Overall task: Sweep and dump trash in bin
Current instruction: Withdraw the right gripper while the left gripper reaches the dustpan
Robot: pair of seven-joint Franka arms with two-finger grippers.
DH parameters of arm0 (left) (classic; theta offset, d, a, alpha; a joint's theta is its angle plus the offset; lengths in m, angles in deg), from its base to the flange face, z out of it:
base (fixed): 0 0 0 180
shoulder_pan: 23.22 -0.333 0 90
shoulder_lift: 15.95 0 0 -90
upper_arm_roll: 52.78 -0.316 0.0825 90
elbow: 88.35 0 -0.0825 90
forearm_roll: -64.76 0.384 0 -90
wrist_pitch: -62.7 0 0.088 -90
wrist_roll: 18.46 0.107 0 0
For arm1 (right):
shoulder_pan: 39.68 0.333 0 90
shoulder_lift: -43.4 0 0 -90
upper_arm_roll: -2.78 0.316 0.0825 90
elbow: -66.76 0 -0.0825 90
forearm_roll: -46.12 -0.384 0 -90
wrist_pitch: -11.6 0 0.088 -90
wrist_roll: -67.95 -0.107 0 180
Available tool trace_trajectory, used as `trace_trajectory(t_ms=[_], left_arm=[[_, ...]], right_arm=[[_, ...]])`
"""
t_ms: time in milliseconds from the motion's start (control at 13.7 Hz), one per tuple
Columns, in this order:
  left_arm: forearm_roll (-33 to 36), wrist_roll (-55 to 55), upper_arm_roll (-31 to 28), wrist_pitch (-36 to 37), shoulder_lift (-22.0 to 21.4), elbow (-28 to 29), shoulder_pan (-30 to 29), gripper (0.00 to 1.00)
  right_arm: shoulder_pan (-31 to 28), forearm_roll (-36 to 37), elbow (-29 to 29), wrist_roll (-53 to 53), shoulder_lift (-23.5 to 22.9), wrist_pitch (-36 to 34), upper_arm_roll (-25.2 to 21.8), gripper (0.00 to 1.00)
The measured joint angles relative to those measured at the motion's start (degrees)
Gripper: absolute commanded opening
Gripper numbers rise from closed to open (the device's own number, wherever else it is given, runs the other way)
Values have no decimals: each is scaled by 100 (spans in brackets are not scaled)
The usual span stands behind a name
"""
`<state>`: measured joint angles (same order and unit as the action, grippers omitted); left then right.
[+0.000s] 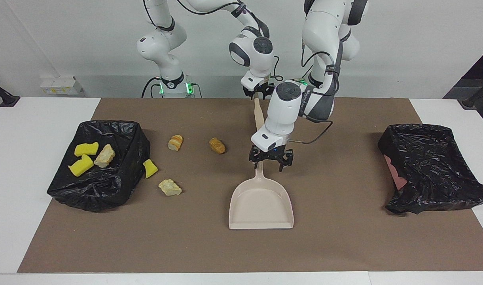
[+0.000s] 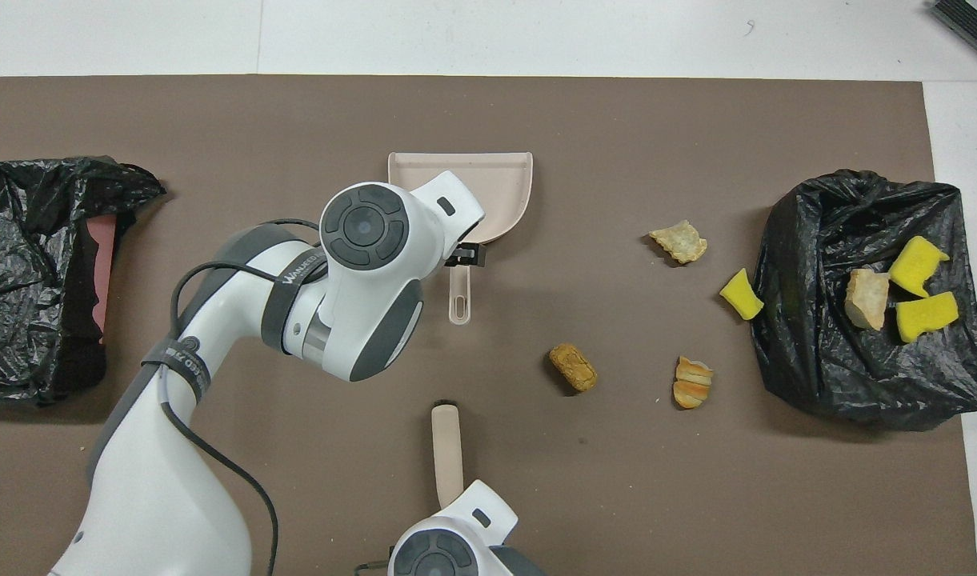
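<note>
Trash (image 1: 171, 187), spongy yellow chunks and crusty bread lumps, lies by the crinkled black bag (image 1: 103, 186) at the right arm's end. Left gripper (image 1: 270, 160) is still above the smooth dustpan (image 1: 261, 202) handle, fingers apart. Overhead, right gripper (image 2: 456, 512) is closing on the brush (image 2: 446, 448) handle.

Left claw (image 1: 269, 160) hangs low with fingers spread; right claw (image 1: 258, 93) sits low.

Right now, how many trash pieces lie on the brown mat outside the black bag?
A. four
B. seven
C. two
A: a yellow sponge chunk and three bread-like pieces lie on the mat; three more sit on the bag.
</note>
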<state>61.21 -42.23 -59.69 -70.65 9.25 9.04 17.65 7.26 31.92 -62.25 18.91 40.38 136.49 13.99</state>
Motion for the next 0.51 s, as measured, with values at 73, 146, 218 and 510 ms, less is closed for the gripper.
trace_trajectory(t_ms=[73,146,218,510], left_arm=[[-2,-52,0,-17,76,-9,70,100],[-2,-88,2,-17,121,-16,114,86],[-3,-100,1,-17,130,-22,128,67],[-4,-95,-67,-17,129,-56,126,5]], right_arm=[[-11,-1,0,0,-4,0,-6,0],[-21,-4,1,-2,-8,0,-22,0],[-43,-9,14,-13,-19,0,-41,0],[-579,-11,192,-21,22,-410,-57,0]])
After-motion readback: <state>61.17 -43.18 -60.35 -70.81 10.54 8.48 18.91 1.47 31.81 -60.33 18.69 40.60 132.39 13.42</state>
